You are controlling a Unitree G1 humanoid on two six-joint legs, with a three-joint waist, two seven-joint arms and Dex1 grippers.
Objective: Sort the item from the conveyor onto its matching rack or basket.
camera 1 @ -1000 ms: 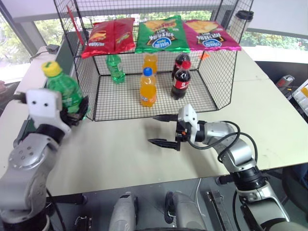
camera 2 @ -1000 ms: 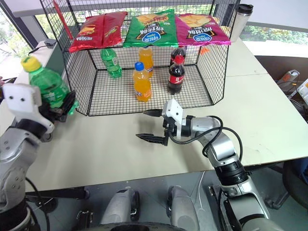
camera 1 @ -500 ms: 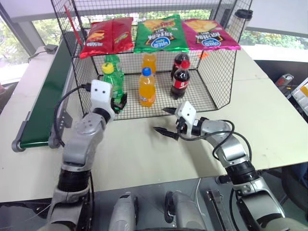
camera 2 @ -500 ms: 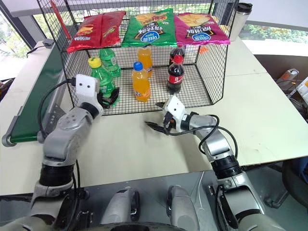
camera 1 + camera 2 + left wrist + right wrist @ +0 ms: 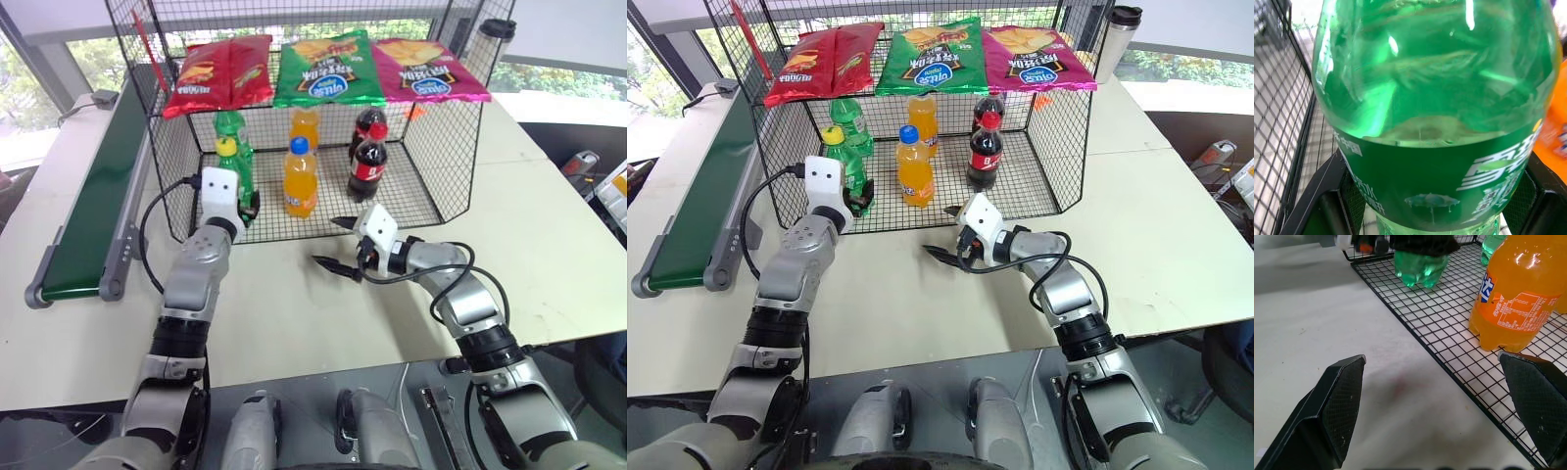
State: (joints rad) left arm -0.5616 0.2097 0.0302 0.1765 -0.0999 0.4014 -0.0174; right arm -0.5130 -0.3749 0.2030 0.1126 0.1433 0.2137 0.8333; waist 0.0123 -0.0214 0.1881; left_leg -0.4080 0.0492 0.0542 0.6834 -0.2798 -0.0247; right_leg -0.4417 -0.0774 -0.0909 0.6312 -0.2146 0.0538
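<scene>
Half the green bottle (image 5: 844, 166) behind left fingers (image 5: 1334, 196)

Head stereo pair: high, facing forward-down over tabletop (image 5: 549, 225), both sharing the basket (image 5: 451, 147). Wrist cameras: very close, both seeing the green bottle (image 5: 1435, 122).

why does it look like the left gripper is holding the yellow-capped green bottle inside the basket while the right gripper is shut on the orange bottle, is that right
Not quite. The right gripper is open and holds nothing: the right wrist view shows its fingers spread wide over the table, with the orange bottle standing apart on the basket floor. The rest holds: the left gripper grips the yellow-capped green bottle inside the basket.
</scene>
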